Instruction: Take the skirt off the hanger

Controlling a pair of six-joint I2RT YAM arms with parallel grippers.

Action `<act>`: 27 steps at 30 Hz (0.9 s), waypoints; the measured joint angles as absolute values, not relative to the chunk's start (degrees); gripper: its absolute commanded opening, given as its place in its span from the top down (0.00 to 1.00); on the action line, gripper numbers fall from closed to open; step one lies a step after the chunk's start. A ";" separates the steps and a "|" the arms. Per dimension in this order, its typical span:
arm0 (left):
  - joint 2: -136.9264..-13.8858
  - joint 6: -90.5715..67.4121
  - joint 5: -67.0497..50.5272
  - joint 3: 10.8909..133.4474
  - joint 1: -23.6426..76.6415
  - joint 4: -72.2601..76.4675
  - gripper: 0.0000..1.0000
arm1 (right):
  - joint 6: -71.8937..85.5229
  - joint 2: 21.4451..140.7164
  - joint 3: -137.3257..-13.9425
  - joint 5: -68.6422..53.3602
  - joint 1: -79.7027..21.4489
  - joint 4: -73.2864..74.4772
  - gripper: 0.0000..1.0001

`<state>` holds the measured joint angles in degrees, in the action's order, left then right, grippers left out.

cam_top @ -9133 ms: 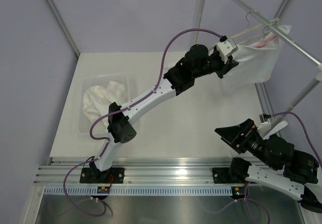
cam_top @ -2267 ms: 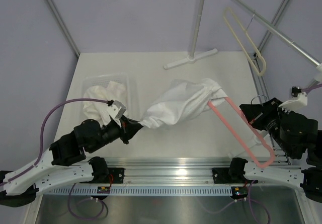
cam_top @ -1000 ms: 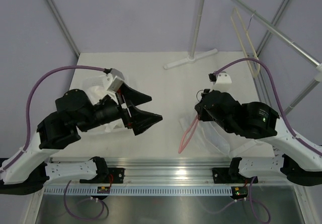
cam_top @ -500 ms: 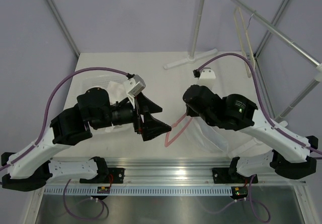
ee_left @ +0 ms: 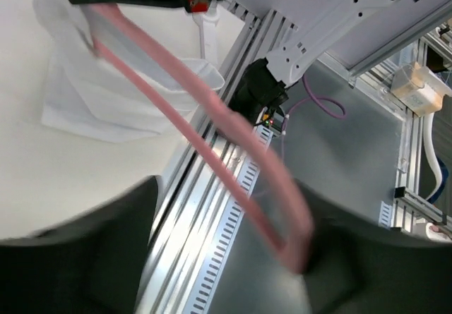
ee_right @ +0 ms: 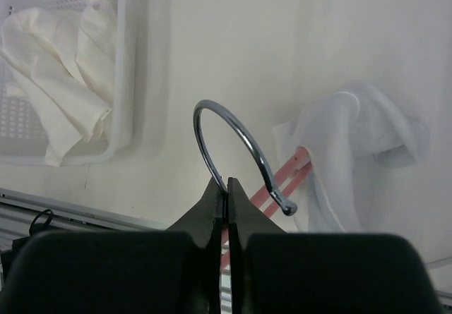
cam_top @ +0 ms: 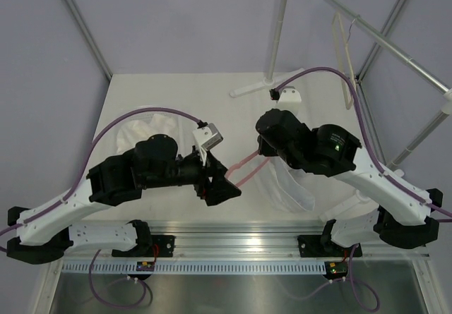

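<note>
A pink hanger [cam_top: 244, 162] runs level between the two arms, and the white skirt [cam_top: 286, 183] hangs bunched from its right part down to the table. My right gripper [ee_right: 227, 183] is shut on the hanger's metal hook [ee_right: 233, 134]; the skirt [ee_right: 360, 145] lies just beyond it. In the left wrist view the hanger's pink loop end [ee_left: 282, 222] sits between the jaws of my left gripper [ee_left: 233, 208]. It touches the right finger [ee_left: 346, 257], while the left finger [ee_left: 78, 257] stands well apart from it. The skirt [ee_left: 85, 95] shows at the far end.
A white basket [cam_top: 121, 116] holding cream cloth stands at the left of the table. A clothes-rack base [cam_top: 265, 85] and post stand at the back, with a cream hanger [cam_top: 344, 60] on the rail. The aluminium frame [cam_top: 226, 240] borders the near edge.
My left gripper has moved toward the near edge, its jaws narrowing round the hanger's pink end. The right arm has carried the hanger and skirt left and toward the back.
</note>
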<state>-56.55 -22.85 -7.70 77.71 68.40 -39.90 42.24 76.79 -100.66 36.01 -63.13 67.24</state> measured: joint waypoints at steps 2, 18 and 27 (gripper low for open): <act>-56.86 -23.24 -6.31 77.56 68.88 -40.86 1.00 | 41.71 76.69 -101.06 35.55 -63.02 66.92 0.98; -52.21 -22.39 5.41 75.48 69.08 -44.95 1.00 | 38.85 57.69 -88.07 25.82 -62.61 61.04 0.02; -49.39 -22.48 6.24 75.35 69.06 -45.63 1.00 | 39.42 47.86 -81.69 27.29 -62.61 60.25 0.07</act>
<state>-49.39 -22.48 6.24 75.35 69.06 -45.63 39.42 47.86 -81.69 27.29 -62.61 60.25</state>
